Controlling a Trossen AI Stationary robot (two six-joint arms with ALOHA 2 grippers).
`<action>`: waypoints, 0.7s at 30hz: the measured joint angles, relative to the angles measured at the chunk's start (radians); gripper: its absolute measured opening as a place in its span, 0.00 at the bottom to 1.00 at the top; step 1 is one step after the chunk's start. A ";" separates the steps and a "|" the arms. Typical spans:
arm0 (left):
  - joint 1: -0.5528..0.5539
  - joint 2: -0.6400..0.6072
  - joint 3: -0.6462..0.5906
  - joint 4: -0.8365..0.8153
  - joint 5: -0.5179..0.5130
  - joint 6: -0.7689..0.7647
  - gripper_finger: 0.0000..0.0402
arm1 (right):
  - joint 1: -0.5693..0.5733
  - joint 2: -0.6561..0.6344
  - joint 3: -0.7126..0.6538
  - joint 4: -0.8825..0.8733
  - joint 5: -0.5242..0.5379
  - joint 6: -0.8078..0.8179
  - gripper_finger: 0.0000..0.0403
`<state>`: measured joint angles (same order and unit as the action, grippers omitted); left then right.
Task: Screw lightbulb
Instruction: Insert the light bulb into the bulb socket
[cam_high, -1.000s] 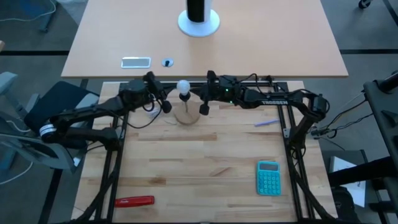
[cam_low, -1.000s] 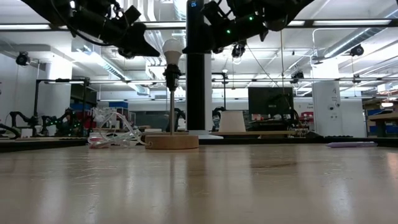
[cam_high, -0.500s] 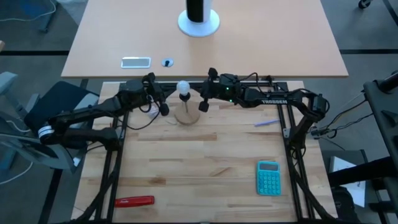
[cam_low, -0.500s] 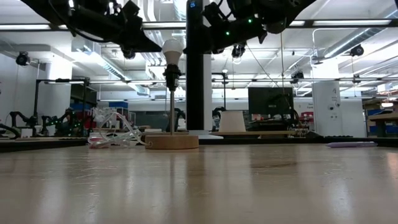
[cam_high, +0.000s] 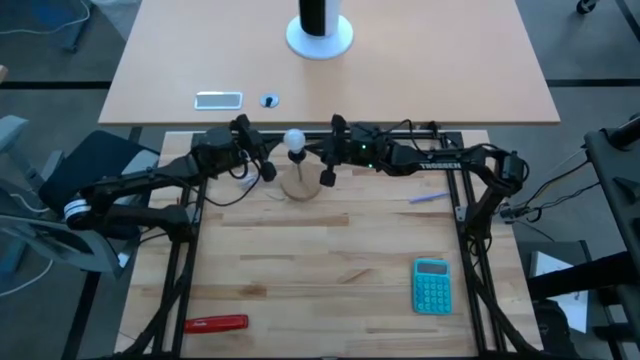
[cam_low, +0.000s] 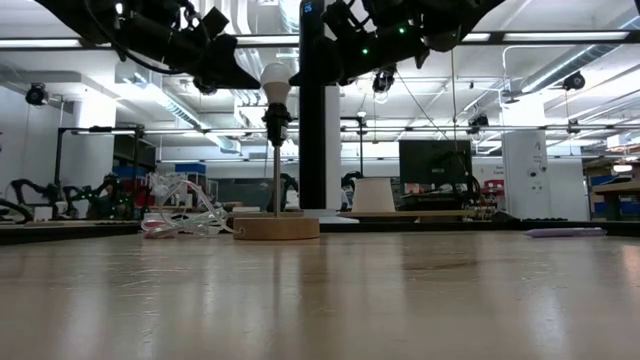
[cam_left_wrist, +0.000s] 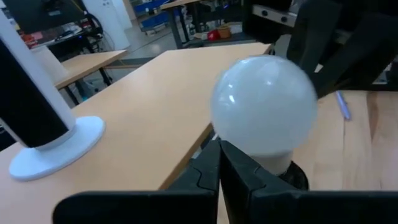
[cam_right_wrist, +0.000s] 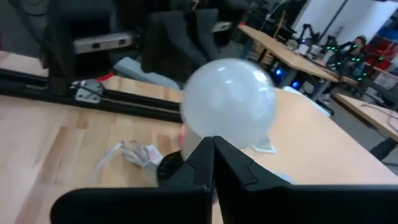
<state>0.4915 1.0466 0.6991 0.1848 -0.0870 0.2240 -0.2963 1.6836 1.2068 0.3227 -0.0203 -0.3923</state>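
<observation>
The white lightbulb (cam_high: 294, 139) sits upright in a dark socket (cam_low: 275, 120) on a thin post that rises from a round wooden disc stand (cam_low: 276, 228). My left gripper (cam_high: 267, 171) is shut and hovers just left of the bulb. The bulb (cam_left_wrist: 264, 112) shows just beyond the gripper's closed fingertips (cam_left_wrist: 219, 163). My right gripper (cam_high: 327, 178) is shut and hovers just right of the bulb. In the right wrist view the bulb (cam_right_wrist: 229, 102) stands close ahead of the fingertips (cam_right_wrist: 213, 163). I see neither gripper touching the bulb.
A clear bundled cord lies left of the stand. A purple pen (cam_high: 425, 198), a teal calculator (cam_high: 432, 285) and a red tool (cam_high: 216, 324) lie on the table. A second table (cam_high: 420, 70) with a black-and-white pillar (cam_high: 320, 30) stands beyond the far edge.
My left gripper has drawn back a little from the bulb toward the table's left and come back to where it was. The bulb and stand have kept still.
</observation>
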 joint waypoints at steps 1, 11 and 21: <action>0.000 0.000 0.000 0.000 -0.001 0.000 0.00 | 0.000 0.000 0.000 -0.002 0.004 0.000 0.00; 0.000 -0.047 0.000 -0.055 0.031 0.003 0.00 | -0.003 -0.016 0.000 -0.036 0.143 -0.002 0.00; 0.001 -0.012 0.000 -0.015 0.095 0.029 0.00 | -0.005 -0.014 0.000 0.009 0.051 -0.002 0.00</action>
<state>0.4923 1.0345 0.6991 0.1700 0.0078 0.2527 -0.3012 1.6691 1.2064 0.3317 0.0308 -0.3943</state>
